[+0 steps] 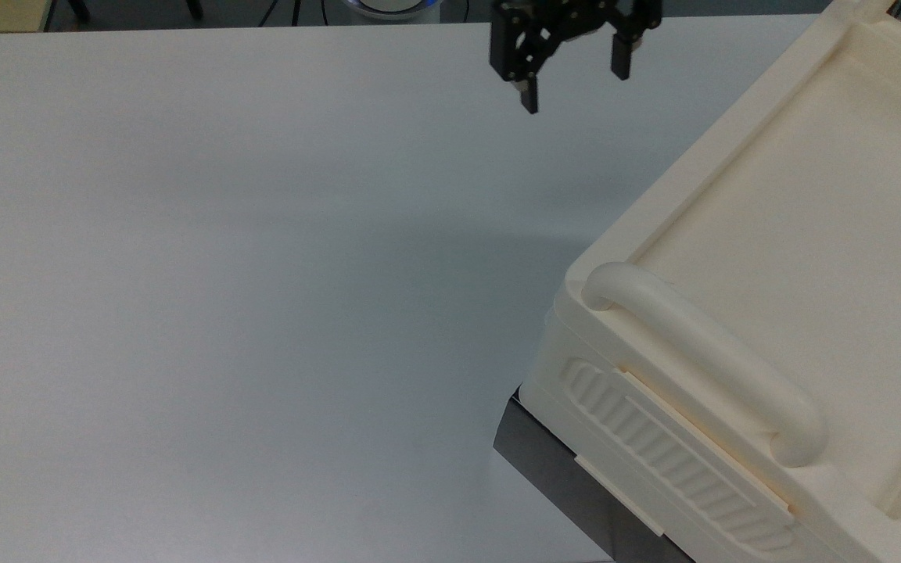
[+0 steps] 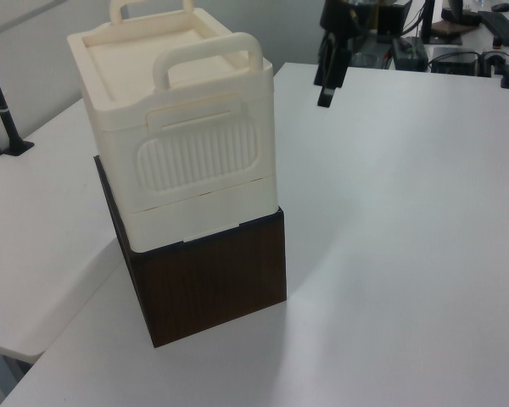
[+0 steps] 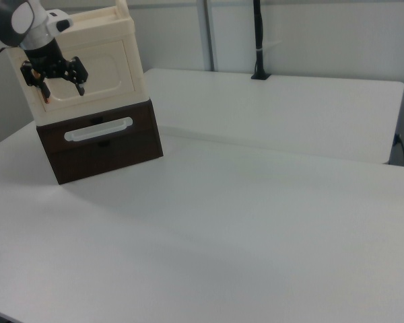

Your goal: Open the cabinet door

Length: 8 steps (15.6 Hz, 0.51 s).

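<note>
At about 10 o'clock in the right view, the Panda's gripper (image 3: 62, 91) is hovering in front of the cream cabinet, its two black fingers spread apart and holding nothing. Just to the right view's right of it, the cabinet door (image 3: 104, 67) is facing the camera: a flat cream panel with a raised rim, sitting shut against the cabinet body at roughly 11 o'clock. The cabinet is resting on a dark wood drawer box (image 3: 101, 145) with a pale pull handle (image 3: 97, 129), and the white table (image 3: 256, 222) is stretching away toward 3 o'clock. In the top view the gripper (image 1: 576, 84) is hanging near 1 o'clock, close to the cabinet's upper edge but apart from it, while the thick bar handle (image 1: 701, 360) is lying at 4 o'clock. In the left view the gripper (image 2: 327, 85) is showing at 1 o'clock, off the cabinet's corner, with the ribbed side panel (image 2: 199, 157) facing the camera. The approach appears to be under way. To do it well, the fingers are probably best brought level with the door's free edge and hooked behind its rim before pulling in an arc, not straight out; which edge is hinged cannot be told. No brand, label or writing is legible.
</note>
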Each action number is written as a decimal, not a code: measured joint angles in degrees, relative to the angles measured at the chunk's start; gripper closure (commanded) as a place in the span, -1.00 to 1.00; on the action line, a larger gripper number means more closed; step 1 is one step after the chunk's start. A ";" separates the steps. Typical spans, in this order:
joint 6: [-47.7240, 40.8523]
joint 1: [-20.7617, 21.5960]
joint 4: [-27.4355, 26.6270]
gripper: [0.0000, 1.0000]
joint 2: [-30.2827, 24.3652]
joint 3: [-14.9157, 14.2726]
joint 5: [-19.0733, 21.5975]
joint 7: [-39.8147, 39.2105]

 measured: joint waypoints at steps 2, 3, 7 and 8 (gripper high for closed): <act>3.93 1.96 0.13 -1.00 1.05 0.02 0.03 -1.98; 5.00 2.67 0.35 -1.00 1.61 0.04 0.03 -2.77; 5.62 3.36 2.17 -0.76 3.46 2.24 0.06 -4.78; 6.07 3.39 2.54 -0.68 3.75 2.62 0.06 -5.25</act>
